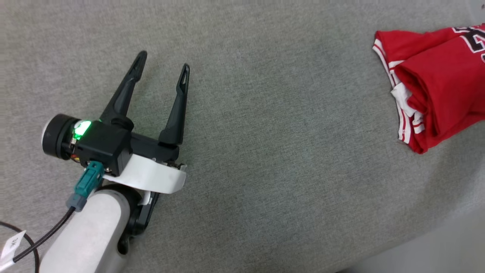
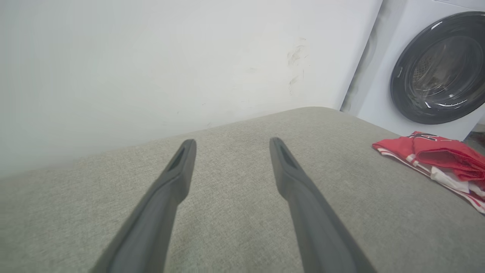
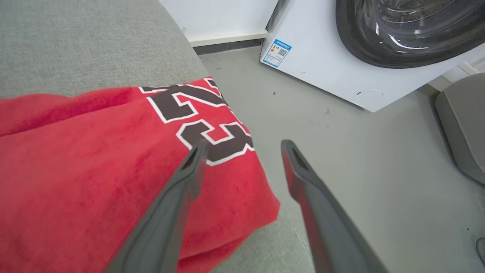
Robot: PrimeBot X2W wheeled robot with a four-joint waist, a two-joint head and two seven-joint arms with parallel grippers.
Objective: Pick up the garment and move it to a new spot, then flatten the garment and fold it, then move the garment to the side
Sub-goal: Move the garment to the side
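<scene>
The red garment [image 1: 435, 83] lies folded at the right edge of the grey cushioned surface [image 1: 265, 132], white sleeve and striped trim peeking out on its left side. My left gripper [image 1: 163, 62] stands open over bare fabric far to the left, nothing between its fingers. In the left wrist view the garment [image 2: 439, 155] sits off to the right of that open gripper [image 2: 231, 144]. In the right wrist view my right gripper [image 3: 242, 146] is open above the garment [image 3: 113, 170], near its black-white lettering [image 3: 197, 117], holding nothing.
A white washing machine [image 3: 322, 57] with a dark round door [image 2: 439, 72] stands beyond the surface's right edge. A white wall [image 2: 151, 68] backs the surface. Grey floor [image 3: 360, 151] lies beside the garment's corner. A grey object [image 3: 462, 121] sits at the far right.
</scene>
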